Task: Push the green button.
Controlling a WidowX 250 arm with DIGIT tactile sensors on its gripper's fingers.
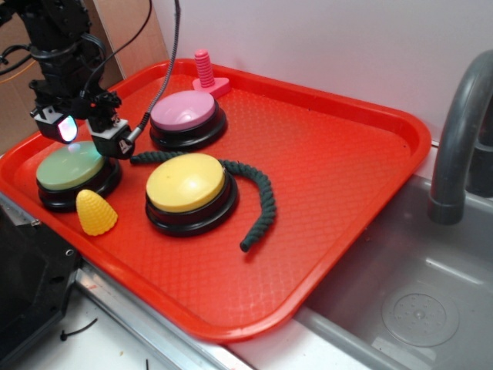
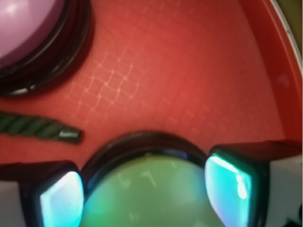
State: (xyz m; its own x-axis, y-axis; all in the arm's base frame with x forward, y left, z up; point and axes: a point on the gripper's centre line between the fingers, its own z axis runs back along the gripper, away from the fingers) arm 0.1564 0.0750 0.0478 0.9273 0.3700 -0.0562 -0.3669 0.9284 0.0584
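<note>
**Tool parked right over the green button**

Exterior view first: there's a red tray (image 1: 339, 146) sitting next to a grey sink (image 1: 408, 301) with a grey faucet (image 1: 458, 139) on the right. The green button (image 1: 71, 166) is at the left end of the tray, pale sage dome on a black base. The tool (image 1: 83, 132) hangs right above its back edge, fingers spread wide, one on each side of the dome. Can't really tell from here if they're touching the top or just above it. A little yellow corn toy (image 1: 95, 212) sits just in front of the green button, touching or almost touching its base. The yellow button (image 1: 186, 185) is to the right of it, and the pink button (image 1: 183, 110) is behind that. A dark green rope (image 1: 262, 196) curls around the back and right side of the yellow button. A pink screw-shaped toy (image 1: 206, 73) stands upright near the tray's back rim.

Wrist view: the green button (image 2: 147, 194) fills the bottom middle, and the two fingertips (image 2: 61, 198) glow teal on either side of it, wide apart, nothing gripped between them. The pink button (image 2: 23, 28) is in the top left corner, the rope end (image 2: 42, 128) pokes in from the left, and the tray rim (image 2: 284, 61) curves down the right side. It's kind of blurry up close.
</note>
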